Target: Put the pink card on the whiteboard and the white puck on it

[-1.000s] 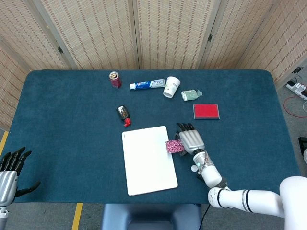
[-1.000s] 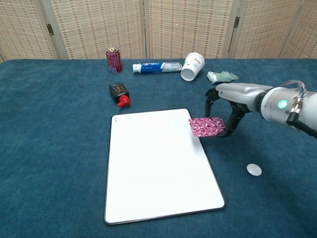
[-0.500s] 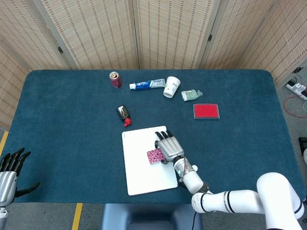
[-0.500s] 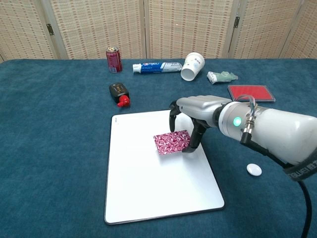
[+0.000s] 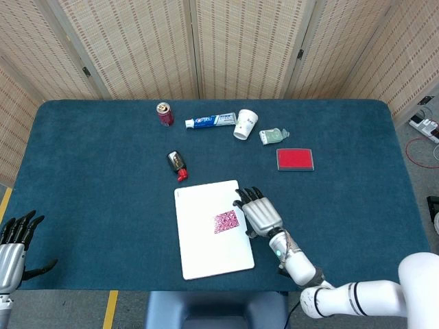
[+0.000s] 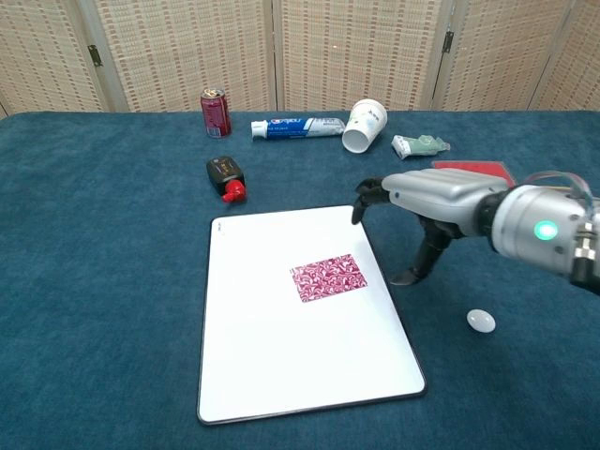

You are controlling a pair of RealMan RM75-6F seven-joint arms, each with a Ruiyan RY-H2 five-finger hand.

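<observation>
Right hand: the right hand [image 6: 412,211] is empty, fingers spread and curved downward, hovering above the right edge of the whiteboard [image 6: 272,375]; in the head view it shows at [image 5: 259,212].
Left hand: the left hand [image 5: 14,247] sits at the near left corner of the surface [image 5: 89,192], open and holding nothing, well apart from everything.
Pink card: the pink card [image 6: 327,277] lies flat on the whiteboard, right of its middle, free of the hand; the head view shows it at [image 5: 226,221].
White puck: the white puck [image 6: 481,321] rests on the blue surface to the right of the whiteboard, near the right forearm, untouched.
Progress: the first half looks done, since the card is on the board; the puck is not yet picked up or set on the card.
Change: half a second ago the right hand held the card low over the board; it has since let go and drawn back to the right, and the card stays where it was placed.
Background: a red can [image 6: 216,112], toothpaste tube [image 6: 298,127], tipped paper cup [image 6: 364,126] and red case [image 5: 295,159] lie along the far side.
</observation>
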